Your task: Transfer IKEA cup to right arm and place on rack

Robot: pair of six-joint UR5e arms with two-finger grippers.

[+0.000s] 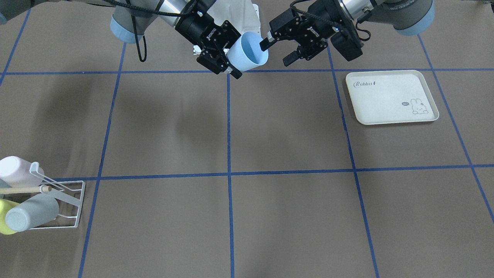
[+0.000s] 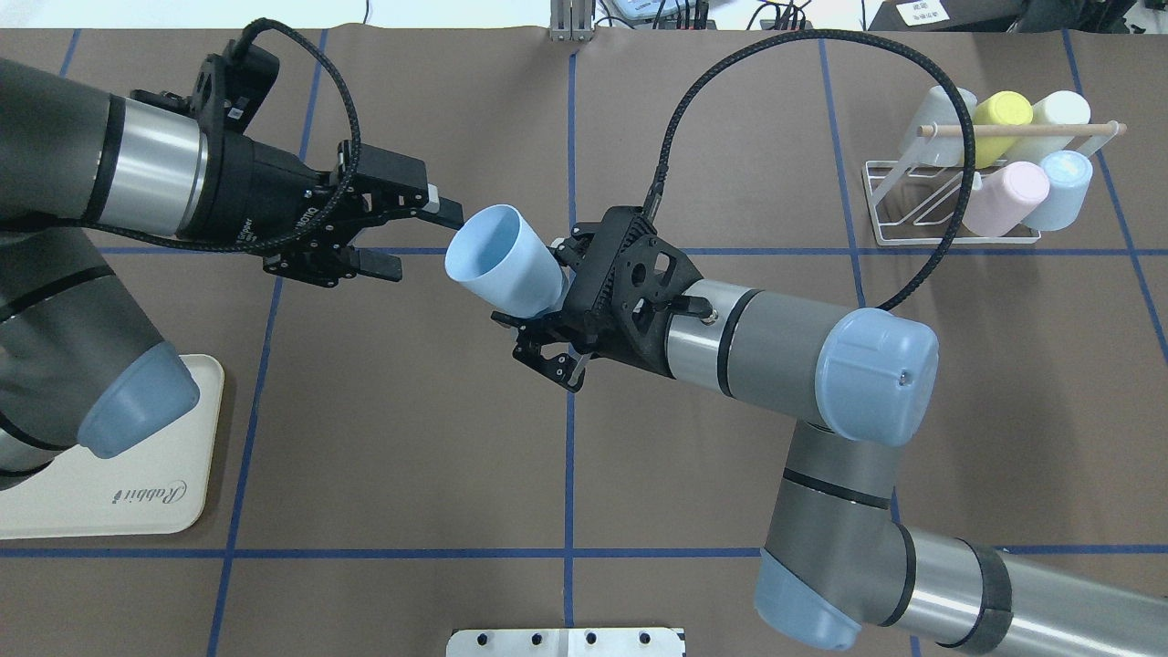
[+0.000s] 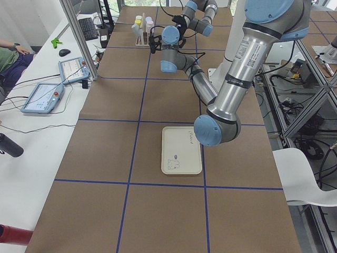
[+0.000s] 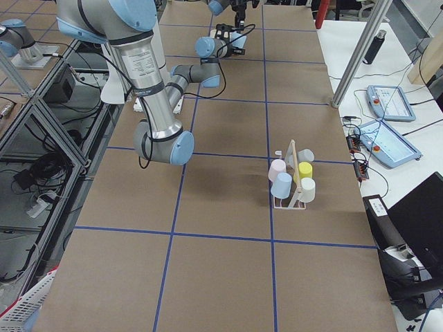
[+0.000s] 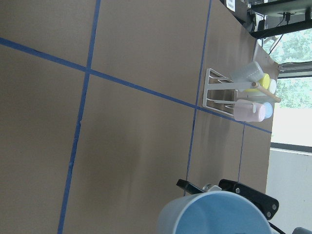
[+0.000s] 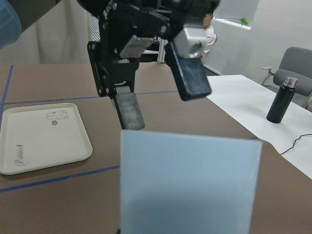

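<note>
Pale blue IKEA cup (image 2: pixel 500 265) hangs tilted above the table (image 2: pixel 411 411), base pinched in the right claw (image 2: pixel 547 306), mouth facing the left claw (image 2: pixel 422 245), which stands spread at the rim, the hand-over apparently complete. Well apart, the rack (image 2: pixel 949 237), crowded with other cups (image 2: pixel 1008 196), awaits it.

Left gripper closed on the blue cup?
No: the left gripper is spread open at the rim of the blue cup, whose base the right gripper clamps.
</note>
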